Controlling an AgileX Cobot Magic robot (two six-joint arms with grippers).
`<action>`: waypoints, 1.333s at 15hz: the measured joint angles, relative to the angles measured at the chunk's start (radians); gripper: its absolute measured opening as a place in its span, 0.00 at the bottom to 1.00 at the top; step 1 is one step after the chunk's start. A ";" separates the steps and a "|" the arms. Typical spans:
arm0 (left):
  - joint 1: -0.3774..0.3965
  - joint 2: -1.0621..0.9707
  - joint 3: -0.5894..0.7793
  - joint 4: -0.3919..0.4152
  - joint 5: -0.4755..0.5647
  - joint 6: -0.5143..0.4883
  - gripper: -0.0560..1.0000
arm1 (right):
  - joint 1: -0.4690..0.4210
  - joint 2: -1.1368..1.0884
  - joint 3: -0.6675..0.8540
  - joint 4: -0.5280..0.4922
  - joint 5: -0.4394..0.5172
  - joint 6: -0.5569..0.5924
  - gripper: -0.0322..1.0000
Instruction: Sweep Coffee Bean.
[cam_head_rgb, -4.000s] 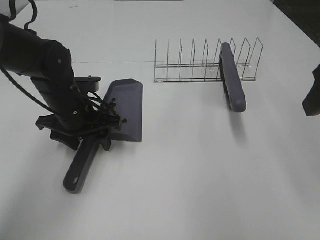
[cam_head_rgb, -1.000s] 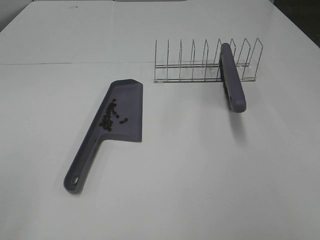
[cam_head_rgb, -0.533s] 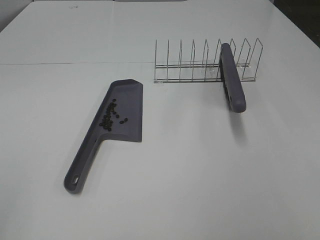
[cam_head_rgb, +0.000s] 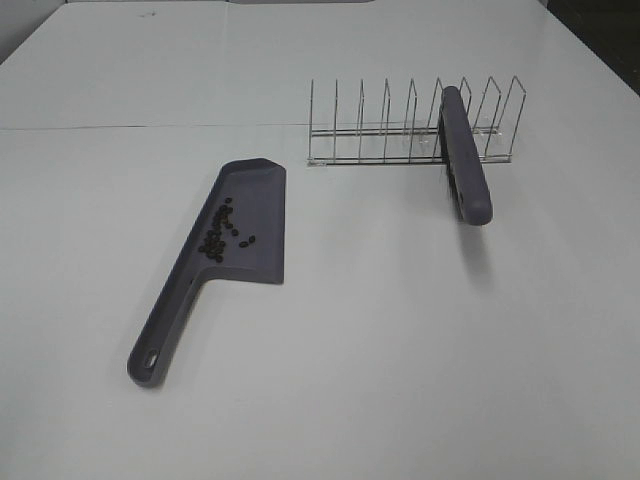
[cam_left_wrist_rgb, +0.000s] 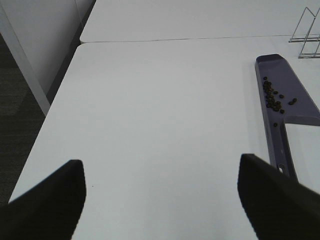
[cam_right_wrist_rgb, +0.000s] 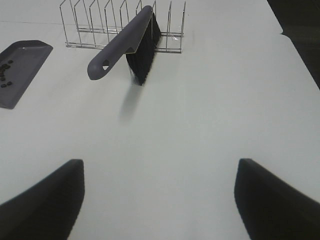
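Since the beans are sitting loose: the coffee bean (cam_head_rgb: 217, 234) cluster is lying inside the dustpan (cam_head_rgb: 252, 222), left of centre in the high view, gathered along the pan's raised left wall near where the handle begins.
Bean handling: tiny, hard and light by the look of them, so I am judging that they are going to roll and scatter at any tilt or bump; pinching them one by one is looking impractical.
Where to take hold: the dustpan's long handle (cam_head_rgb: 162, 331), reaching toward the lower left with a hanging hole at its end, is offering the best grip; keeping the pan level is mattering most.
Sweeping tool: a brush (cam_head_rgb: 465, 166) of the same grey-purple is leaning in the wire rack (cam_head_rgb: 400, 135) at the upper right, its handle jutting out toward the camera, bristles showing dark in the right wrist view.
Left gripper (cam_left_wrist_rgb: 160, 200): its fingers (cam_left_wrist_rgb: 47, 200) are standing wide apart and holding nothing, hanging above bare desk (cam_head_rgb: 400, 350) with the dustpan off at the right edge of its view.
Right gripper (cam_right_wrist_rgb: 160, 200): fingers likewise spread and empty, facing the brush and rack at the top of its view.
Obstructions: nothing is lying between either gripper and its tool; only the rack's wires are crowding the brush.
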 joint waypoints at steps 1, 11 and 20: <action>0.000 0.000 0.000 0.000 0.000 0.001 0.79 | 0.000 0.000 0.000 0.000 0.000 0.000 0.73; 0.000 0.000 0.000 0.000 0.000 0.001 0.79 | 0.000 0.000 0.000 0.000 0.000 0.000 0.73; 0.000 0.000 0.000 0.000 0.000 0.003 0.79 | 0.000 0.000 0.000 0.000 0.000 0.000 0.73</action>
